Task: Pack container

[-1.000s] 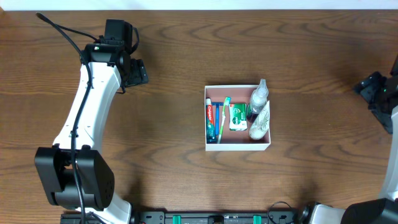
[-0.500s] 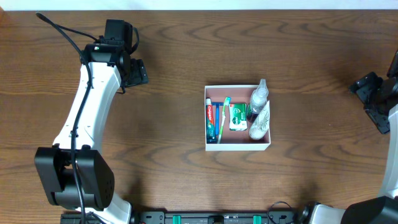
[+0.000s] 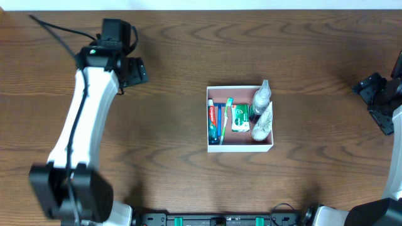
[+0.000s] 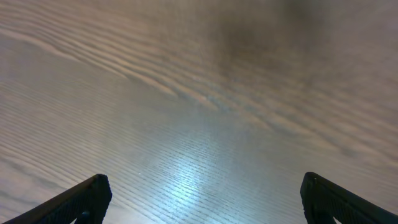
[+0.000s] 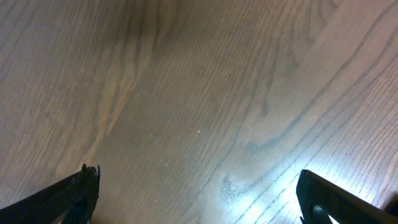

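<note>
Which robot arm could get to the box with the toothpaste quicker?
Probably left: its end effector sits a bit nearer the container than the right end effector. Both are open and empty, so it's close.

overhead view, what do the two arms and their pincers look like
Each arm is a slim white link between black joints. The left arm has a black base housing, a small green light near its wrist and a thin black cable running off its upper end. The left pincer and right pincer are black and angular. Only part of the right arm shows.
</note>
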